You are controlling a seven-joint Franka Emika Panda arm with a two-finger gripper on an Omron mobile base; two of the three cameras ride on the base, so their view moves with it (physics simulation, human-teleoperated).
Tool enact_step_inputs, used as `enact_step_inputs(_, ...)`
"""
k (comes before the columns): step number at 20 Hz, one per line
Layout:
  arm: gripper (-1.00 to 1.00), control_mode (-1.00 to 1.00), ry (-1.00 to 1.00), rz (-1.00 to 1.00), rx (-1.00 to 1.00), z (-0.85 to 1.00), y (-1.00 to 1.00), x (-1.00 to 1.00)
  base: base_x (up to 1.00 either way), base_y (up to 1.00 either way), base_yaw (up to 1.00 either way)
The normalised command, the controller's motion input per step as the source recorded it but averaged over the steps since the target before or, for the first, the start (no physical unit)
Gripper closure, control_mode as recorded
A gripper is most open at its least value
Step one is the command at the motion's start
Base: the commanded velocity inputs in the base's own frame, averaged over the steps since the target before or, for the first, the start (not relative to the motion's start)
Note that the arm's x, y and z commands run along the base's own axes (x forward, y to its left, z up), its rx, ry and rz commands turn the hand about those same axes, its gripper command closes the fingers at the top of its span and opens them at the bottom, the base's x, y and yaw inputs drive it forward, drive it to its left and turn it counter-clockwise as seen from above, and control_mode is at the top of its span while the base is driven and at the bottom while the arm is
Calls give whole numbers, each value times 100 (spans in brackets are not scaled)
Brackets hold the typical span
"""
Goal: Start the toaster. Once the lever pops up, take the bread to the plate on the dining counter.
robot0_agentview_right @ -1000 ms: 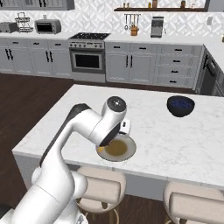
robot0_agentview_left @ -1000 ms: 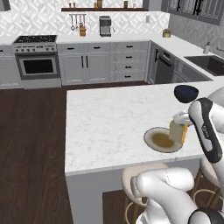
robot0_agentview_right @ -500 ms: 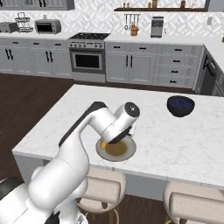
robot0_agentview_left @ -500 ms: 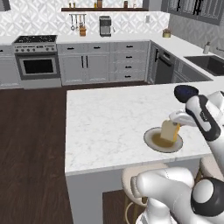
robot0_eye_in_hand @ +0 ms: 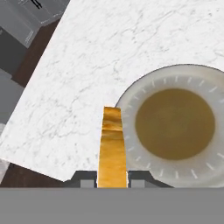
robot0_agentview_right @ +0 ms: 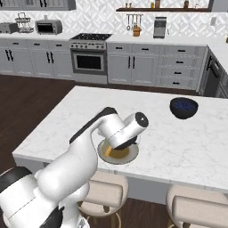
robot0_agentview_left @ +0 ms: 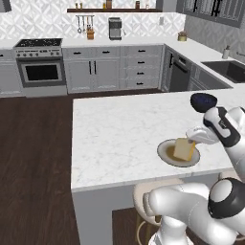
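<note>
I held the bread pinched edge-on in the gripper. It hung over the near rim of the plate; the plate's centre lay just beside it.

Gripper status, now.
Gripper: closed on the bread, held edge-up by the plate on the dining counter.

Bread golden-yellow with a browner crust at its top edge. Plate pale grey rim with faint radial ticks, olive-brown centre. Dining counter white marble with thin grey veins, pale grey sides. Bowl dark blue. Floor dark brown wood planks.
</note>
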Motion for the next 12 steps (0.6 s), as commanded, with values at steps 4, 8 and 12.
enact_step_inputs(4, 100, -100, -1, 0, 1, -17, -1, 40, 0, 0, 0)
enact_step_inputs(8, 100, -100, -2, 0, 0, -20, -2, 33, 0, 0, 0)
enact_step_inputs(12, 100, -100, -1, 0, 0, -17, -2, 31, 0, 0, 0)
